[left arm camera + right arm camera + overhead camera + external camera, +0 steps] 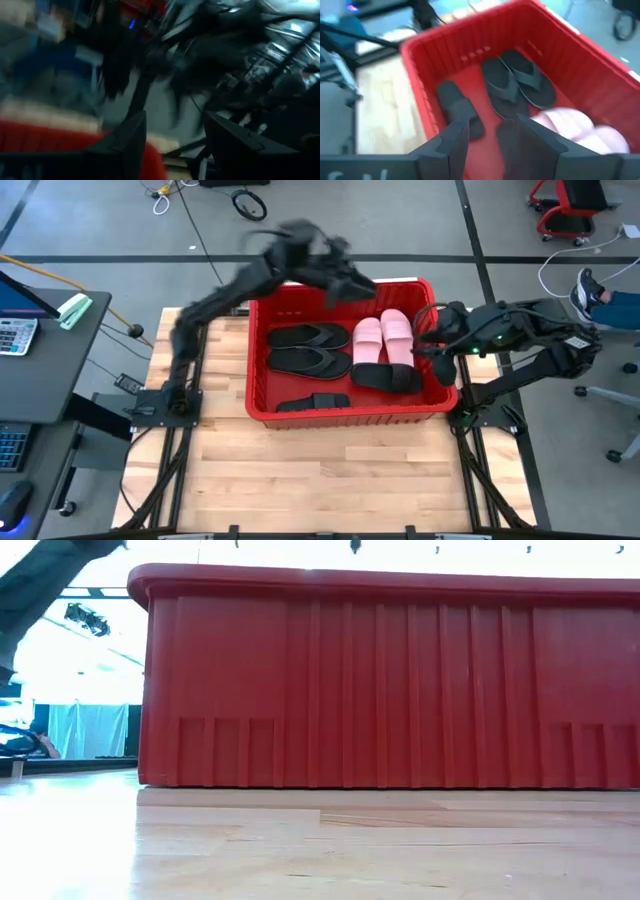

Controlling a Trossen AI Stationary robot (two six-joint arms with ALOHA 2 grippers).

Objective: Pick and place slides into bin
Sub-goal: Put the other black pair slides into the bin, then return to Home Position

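Above the red bin [262, 370], the left gripper [352, 285] and right gripper [428, 340] hang empty, fingers apart. Four slides and two flip-flops lie inside. Risk: a low retreat could catch the rim and drag the bin.

No readable text, label, brand or number in any view. Calculator [14, 336] at far left edge of the high view has keys too small to read. Bin's outer walls plain ribbed red, no markings. Embossed marks on its inner wall in the right wrist view too blurred to read.
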